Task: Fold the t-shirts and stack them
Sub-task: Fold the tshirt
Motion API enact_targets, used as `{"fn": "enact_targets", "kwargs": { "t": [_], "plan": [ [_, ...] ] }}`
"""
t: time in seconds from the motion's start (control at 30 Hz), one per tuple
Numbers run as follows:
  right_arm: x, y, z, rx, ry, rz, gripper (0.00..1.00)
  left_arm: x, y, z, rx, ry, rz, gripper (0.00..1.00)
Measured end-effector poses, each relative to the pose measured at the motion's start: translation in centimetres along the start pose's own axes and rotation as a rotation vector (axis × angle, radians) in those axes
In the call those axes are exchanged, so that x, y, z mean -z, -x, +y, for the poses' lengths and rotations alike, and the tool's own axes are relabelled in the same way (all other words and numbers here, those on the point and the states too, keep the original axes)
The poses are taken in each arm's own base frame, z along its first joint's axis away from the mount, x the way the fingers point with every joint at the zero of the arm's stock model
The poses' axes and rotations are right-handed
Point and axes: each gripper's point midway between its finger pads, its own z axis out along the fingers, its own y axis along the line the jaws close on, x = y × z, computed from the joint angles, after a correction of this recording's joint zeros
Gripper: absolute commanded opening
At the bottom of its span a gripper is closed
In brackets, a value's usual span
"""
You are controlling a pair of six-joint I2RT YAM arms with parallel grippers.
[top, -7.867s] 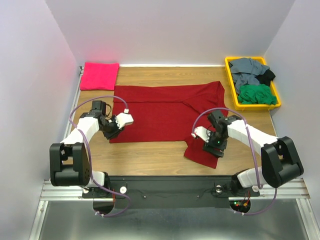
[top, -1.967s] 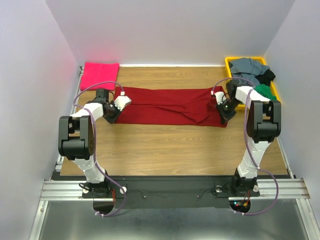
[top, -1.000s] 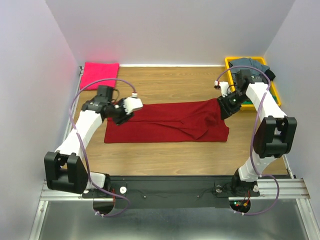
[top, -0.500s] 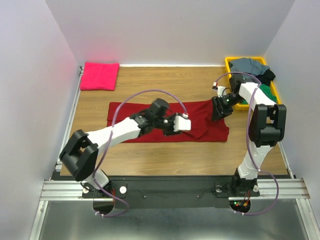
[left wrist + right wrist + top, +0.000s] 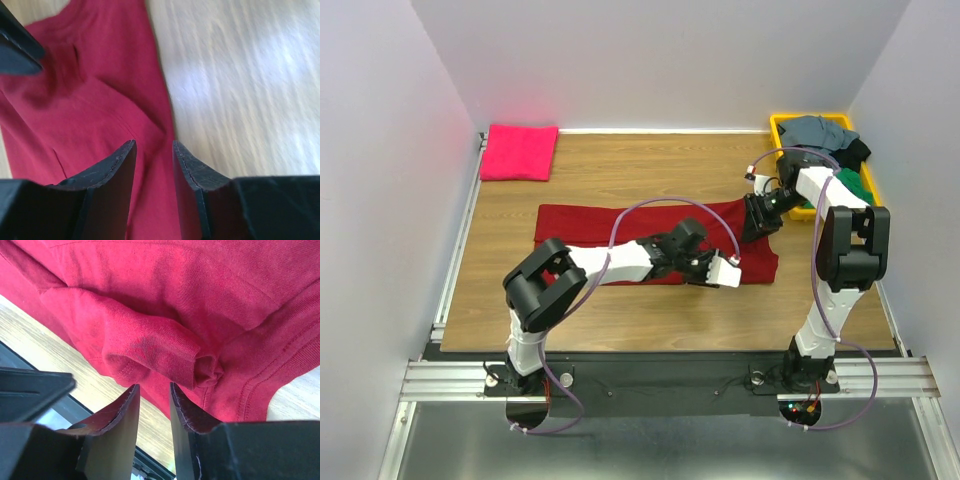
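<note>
Here, crimson t-shirt (image 5: 582,222) flat beneath left gripper (image 5: 154,148), right gripper (image 5: 152,388) at its corner

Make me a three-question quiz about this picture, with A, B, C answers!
1. Where is the pink shirt? A. far left corner of the table B. near right corner C. the middle
2. What colour is the bin? A. blue B. yellow C. white
3. How is the red shirt? A. rolled in a ball B. hanging up C. lying in a long strip

1 A, it sits by the back wall, left. 2 B, its rim is bright yellow. 3 C, it stretches across the wood.
</note>
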Motion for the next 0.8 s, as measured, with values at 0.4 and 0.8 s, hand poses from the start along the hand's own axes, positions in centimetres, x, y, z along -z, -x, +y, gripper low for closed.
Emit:
{"fn": "enact_targets", "kwargs": {
  "t": [0.4,0.8],
  "plan": [
    [0.1,-0.2,-0.4,-0.018,-0.022,0.007,0.46,-2.4,-1.5,0.6,-0.044,0.007,0.043,0.43],
    [0.6,-0.4,-1.5,-0.039,-0.055,0.006,0.46,-3.0,-1.1,1.9,-0.072,0.019,0.049,0.07]
  ]
}}
